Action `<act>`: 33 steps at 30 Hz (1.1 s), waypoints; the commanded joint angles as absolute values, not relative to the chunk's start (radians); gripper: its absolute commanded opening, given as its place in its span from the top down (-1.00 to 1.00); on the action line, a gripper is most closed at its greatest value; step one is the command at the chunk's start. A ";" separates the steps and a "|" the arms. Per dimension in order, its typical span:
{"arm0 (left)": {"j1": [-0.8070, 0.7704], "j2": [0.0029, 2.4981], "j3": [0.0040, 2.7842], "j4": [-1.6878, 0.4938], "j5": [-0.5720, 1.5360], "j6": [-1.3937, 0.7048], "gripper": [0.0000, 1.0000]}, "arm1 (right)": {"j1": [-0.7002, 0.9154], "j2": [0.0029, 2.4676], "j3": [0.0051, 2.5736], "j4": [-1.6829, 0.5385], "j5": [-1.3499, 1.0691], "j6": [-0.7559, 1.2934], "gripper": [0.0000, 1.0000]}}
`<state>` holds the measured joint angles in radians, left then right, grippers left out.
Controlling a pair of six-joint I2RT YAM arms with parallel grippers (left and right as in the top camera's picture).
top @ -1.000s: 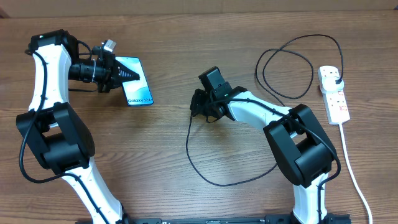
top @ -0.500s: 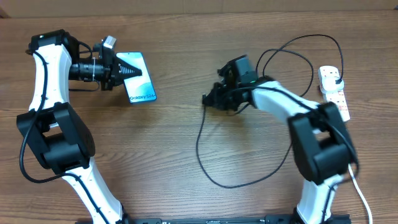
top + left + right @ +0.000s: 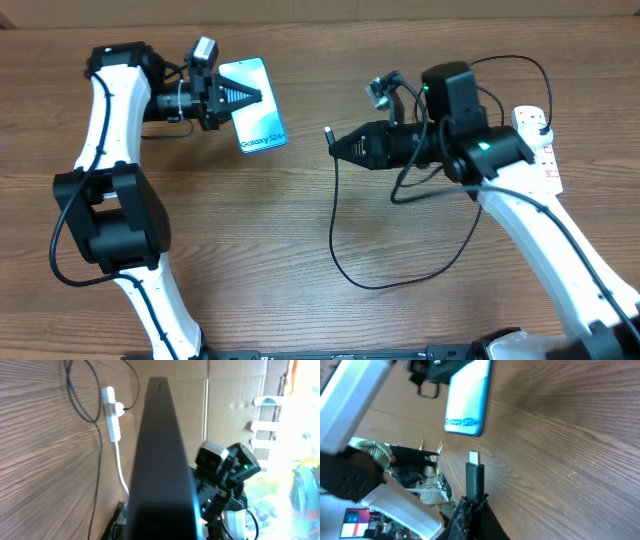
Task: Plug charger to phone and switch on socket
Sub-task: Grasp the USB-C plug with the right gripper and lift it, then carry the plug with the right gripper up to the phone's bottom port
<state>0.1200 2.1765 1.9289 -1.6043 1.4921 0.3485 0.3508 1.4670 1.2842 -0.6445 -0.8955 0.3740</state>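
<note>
"Galaxy S24" reads clear in dark blue along the lower end of the phone (image 3: pixel 255 106), bright teal screen facing up in the overhead view. The left gripper (image 3: pixel 244 97) is clenched on the phone's left long edge and holds it left of centre over the counter (image 3: pixel 300 230). The phone's long axis runs from upper left to lower right, lettered end nearest the middle.

Over on the right, the right gripper (image 3: pixel 340 148) is grasping the charger (image 3: pixel 334 225) just behind its connector. In the right wrist view the silver tip (image 3: pixel 475 456) points straight at the phone's lettered short end (image 3: pixel 466 400), with a strip of bare wood between them, not touching.

The cable drops from the connector, loops wide across the near counter and climbs back right. The socket (image 3: pixel 546 160) lies along the right edge, long axis front to back, partly behind the right arm, red markings showing but unreadable. From the left wrist view the phone is a dark edge-on slab, with the socket (image 3: pixel 113 419) far beyond.
</note>
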 commanded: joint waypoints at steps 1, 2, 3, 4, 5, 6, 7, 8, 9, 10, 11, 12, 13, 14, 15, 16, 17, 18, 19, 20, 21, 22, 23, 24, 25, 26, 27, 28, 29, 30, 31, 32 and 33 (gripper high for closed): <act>0.093 2.171 1.947 -1.607 1.581 0.389 0.92 | 0.370 1.385 1.257 -0.685 -0.848 0.358 0.92; 0.085 2.171 1.947 -1.607 1.581 0.389 0.91 | 0.380 1.369 1.248 -0.694 -0.838 0.363 0.92; 0.081 2.171 1.947 -1.605 1.581 0.389 0.92 | 0.391 1.359 1.240 -0.694 -0.830 0.371 0.92; 0.077 2.171 1.947 -1.600 1.581 0.389 0.92 | 0.404 1.353 1.229 -0.686 -0.828 0.387 0.92; 0.073 2.171 1.947 -1.593 1.581 0.389 0.92 | 0.422 1.351 1.213 -0.668 -0.815 0.416 0.92; 0.071 2.171 1.947 -1.586 1.581 0.388 0.92 | 0.439 1.351 1.196 -0.646 -0.803 0.444 0.92; 0.070 2.171 1.947 -1.582 1.581 0.388 0.92 | 0.453 1.351 1.178 -0.622 -0.796 0.466 0.92; 0.070 2.171 1.947 -1.580 1.581 0.388 0.91 | 0.469 1.351 1.156 -0.590 -0.791 0.492 0.92; 0.070 2.171 1.947 -1.579 1.581 0.389 0.91 | 0.488 1.351 1.126 -0.539 -0.784 0.530 0.92; 0.070 2.171 1.947 -1.580 1.581 0.389 0.91 | 0.505 1.351 1.100 -0.490 -0.781 0.561 0.92; 0.070 2.171 1.947 -1.580 1.581 0.389 0.91 | 0.521 1.351 1.078 -0.443 -0.773 0.589 0.92; 0.070 2.171 1.947 -1.580 1.581 0.389 0.91 | 0.535 1.351 1.060 -0.405 -0.759 0.609 0.92; 0.070 2.171 1.947 -1.580 1.581 0.389 0.92 | 0.551 1.351 1.045 -0.368 -0.741 0.624 0.92; 0.070 2.171 1.947 -1.580 1.581 0.389 0.91 | 0.563 1.353 1.039 -0.352 -0.719 0.630 0.92; 0.069 2.171 1.947 -1.580 1.581 0.389 0.92 | 0.573 1.354 1.039 -0.345 -0.696 0.632 0.92; 0.068 2.171 1.947 -1.580 1.581 0.389 0.91 | 0.583 1.354 1.039 -0.339 -0.669 0.632 0.92; 0.066 2.171 1.947 -1.580 1.581 0.389 0.92 | 0.590 1.354 1.039 -0.334 -0.642 0.633 0.93; 0.063 2.171 1.947 -1.580 1.581 0.389 0.91 | 0.596 1.356 1.039 -0.329 -0.622 0.633 0.93; 0.058 2.171 1.947 -1.580 1.581 0.389 0.91 | 0.597 1.357 1.039 -0.323 -0.618 0.633 0.92; 0.053 2.171 1.947 -1.579 1.581 0.389 0.92 | 0.598 1.361 1.039 -0.317 -0.618 0.635 0.92; 0.043 2.171 1.947 -1.576 1.581 0.389 0.91 | 0.598 1.369 1.039 -0.311 -0.617 0.653 0.93; 0.038 2.171 1.947 -1.575 1.581 0.389 0.92 | 0.598 1.373 1.039 -0.310 -0.618 0.659 0.92; 0.026 2.171 1.947 -1.568 1.581 0.389 0.92 | 0.598 1.383 1.039 -0.307 -0.618 0.659 0.92; 0.020 2.171 1.947 -1.562 1.581 0.389 0.92 | 0.598 1.389 1.039 -0.307 -0.618 0.659 0.92; 0.011 2.171 1.947 -1.557 1.581 0.389 0.92 | 0.598 1.399 1.039 -0.307 -0.618 0.659 0.92; 0.005 2.171 1.947 -1.554 1.581 0.389 0.92 | 0.598 1.404 1.039 -0.307 -0.619 0.659 0.92; -0.002 2.171 1.947 -1.554 1.581 0.389 0.91 | 0.598 1.409 1.039 -0.307 -0.618 0.659 0.92; -0.007 2.171 1.947 -1.553 1.581 0.389 0.92 | 0.598 1.412 1.039 -0.305 -0.619 0.659 0.92; -0.012 2.171 1.947 -1.551 1.581 0.389 0.91 | 0.598 1.413 1.039 -0.303 -0.619 0.658 0.92; -0.015 2.171 1.947 -1.545 1.581 0.389 0.92 | 0.600 1.413 1.039 -0.299 -0.619 0.657 0.92; -0.018 2.171 1.947 -1.537 1.581 0.389 0.92 | 0.601 1.413 1.039 -0.294 -0.619 0.654 0.92; -0.020 2.171 1.947 -1.531 1.581 0.389 0.91 | 0.603 1.413 1.039 -0.290 -0.619 0.654 0.92; -0.021 2.171 1.947 -1.528 1.581 0.389 0.92 | 0.602 1.413 1.039 -0.288 -0.619 0.654 0.92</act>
